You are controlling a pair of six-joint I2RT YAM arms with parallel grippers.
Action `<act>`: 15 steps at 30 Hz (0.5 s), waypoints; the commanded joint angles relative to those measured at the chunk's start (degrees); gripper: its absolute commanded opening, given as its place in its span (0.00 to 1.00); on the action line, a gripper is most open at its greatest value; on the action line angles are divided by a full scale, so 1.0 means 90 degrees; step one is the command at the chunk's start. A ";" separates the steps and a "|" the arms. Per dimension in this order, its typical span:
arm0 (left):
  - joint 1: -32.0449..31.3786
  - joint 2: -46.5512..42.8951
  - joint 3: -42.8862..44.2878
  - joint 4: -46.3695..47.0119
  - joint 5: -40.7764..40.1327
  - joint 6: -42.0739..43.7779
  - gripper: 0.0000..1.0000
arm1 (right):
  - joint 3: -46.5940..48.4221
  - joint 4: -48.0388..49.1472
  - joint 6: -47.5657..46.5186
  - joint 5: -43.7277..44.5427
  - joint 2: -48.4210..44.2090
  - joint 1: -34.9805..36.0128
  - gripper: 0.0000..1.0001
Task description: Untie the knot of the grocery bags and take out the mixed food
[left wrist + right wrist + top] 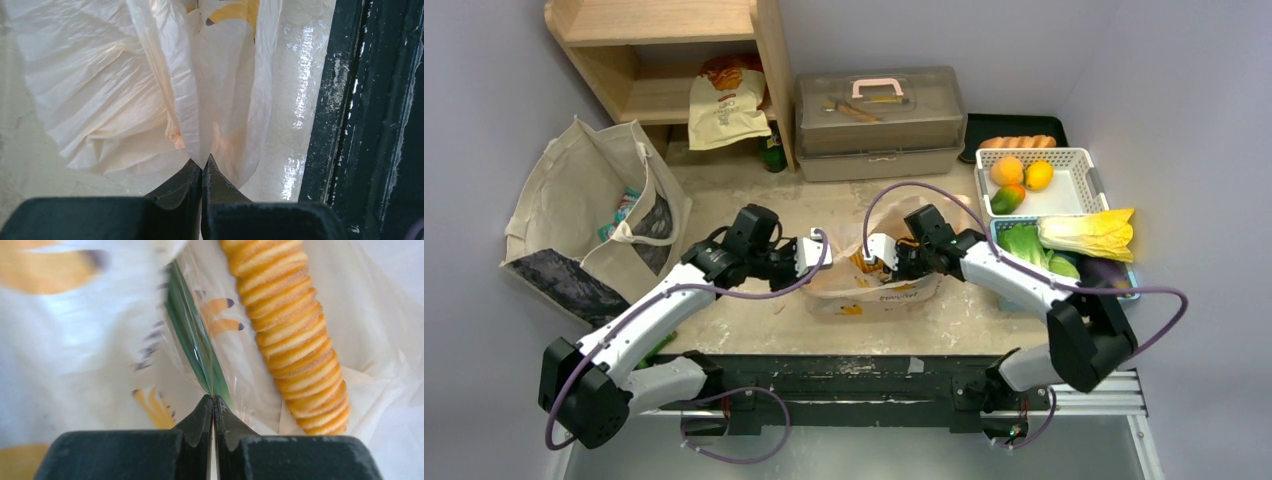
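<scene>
Clamping the grocery bag [874, 295] with left fingers [192, 172], right fingers [204, 410] at a green item's clear wrapper, I judge mixed food [1084, 235] still in the bag, one ridged item [290, 340] and the green one inside.

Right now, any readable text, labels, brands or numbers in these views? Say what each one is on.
Nothing is legible in any view.
On the grocery bag: dark lettering along its white band, too small to read.
On the paper bag in the shelf: a printed mark, too blurred to read.
Right wrist view: dark marks on the grocery bag, blurred, unreadable.
Left wrist view: no text.
</scene>
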 commanded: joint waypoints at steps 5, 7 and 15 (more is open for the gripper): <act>-0.0009 0.0723 0.0559 0.0210 -0.0058 -0.2288 0.00 | 0.0822 -0.1051 -0.0144 -0.0131 -0.1371 0.0812 0.00; 0.0005 0.0837 0.0635 0.0244 -0.0131 -0.2646 0.00 | 0.1019 -0.1261 -0.0121 -0.0007 -0.1483 0.0836 0.00; 0.0131 0.0484 0.0316 0.0541 0.0319 -0.2426 0.00 | 0.0939 -0.1496 -0.0161 0.0316 -0.1684 0.0821 0.23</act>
